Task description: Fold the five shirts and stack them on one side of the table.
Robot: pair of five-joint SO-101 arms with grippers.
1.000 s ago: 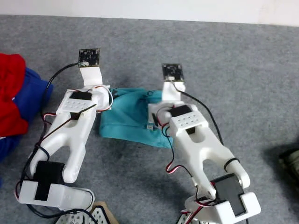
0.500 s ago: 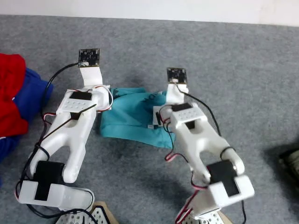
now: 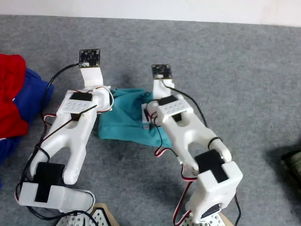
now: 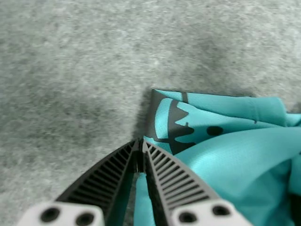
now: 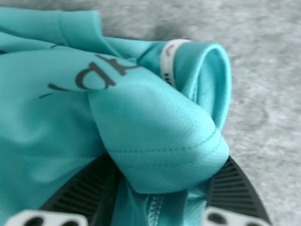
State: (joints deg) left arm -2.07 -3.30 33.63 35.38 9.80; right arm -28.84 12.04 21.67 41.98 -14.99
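Your left gripper (image 4: 140,144) had its ribbed fingers (image 4: 117,170) pressed together at the tips. A strip of the teal shirt (image 3: 123,121) showed between them farther back, so they were pinching its edge. Just past those tips lay the shirt's corner with a dark printed band, resting on the grey table (image 3: 235,66). The rest of the shirt spread away to one side of the fingers in loose folds. On the other side of the fingers, and ahead of them, there was bare table.

Your right gripper (image 5: 160,184) had its fingers (image 5: 233,182) open around a thick rolled fold of the same shirt, which they were not yet gripping. The fold bulged out over the tips and hid them. Beyond the fold sat the collar with its white tag, and dark lettering ran across the cloth to one side.

From above, the shirt lay bunched between the two grippers, one at each end of it. Its near edge sat flat on the table, in front of both sets of fingers.

A red cloth (image 3: 9,94) over a blue cloth (image 3: 32,94) lay heaped well out from the left fingers, at the table's edge. A dark item (image 3: 292,164) sat well out from the right fingers, and you could not tell what it was.
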